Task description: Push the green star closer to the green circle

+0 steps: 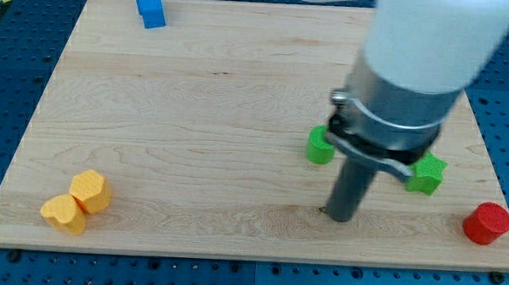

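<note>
Wooden board (195,113), blue pegboard (13,86) around

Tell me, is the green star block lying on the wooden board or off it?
On it. The green star block rests on the wooden board, near the view's right edge, partly hidden behind the arm.

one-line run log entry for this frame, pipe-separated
my tip on board, below and between greens | green circle view's left of rod | green star view's right | no contact | star not yet pushed

White arm housing, grey metal collar, black clamp, dark straight rod (342,212).
</note>
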Motion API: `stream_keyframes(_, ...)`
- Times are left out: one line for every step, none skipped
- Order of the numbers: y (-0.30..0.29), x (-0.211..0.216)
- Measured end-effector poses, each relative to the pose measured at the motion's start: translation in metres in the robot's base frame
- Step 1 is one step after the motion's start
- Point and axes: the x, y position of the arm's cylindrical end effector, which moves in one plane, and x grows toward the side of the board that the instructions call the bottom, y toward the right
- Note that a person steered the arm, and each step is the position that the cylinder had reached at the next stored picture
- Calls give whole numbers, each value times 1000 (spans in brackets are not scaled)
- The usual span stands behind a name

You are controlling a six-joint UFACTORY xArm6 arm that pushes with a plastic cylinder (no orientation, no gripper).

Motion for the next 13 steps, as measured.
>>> stream_keyframes(-41,-23)
stream_keyframes(-83,-60)
stream_keyframes(-101,-106)
stream_keyframes(-88,-144)
stream_keyframes(-47,-157)
stream_keyframes(-1,-157)
stream_keyframes(37,-157)
stream_keyframes(79,-152)
stream_keyframes(124,-128)
stream_keyframes(158,-91)
stream_keyframes(166,-68)
stream_keyframes(163,-65)
stream_keyframes(146,-58)
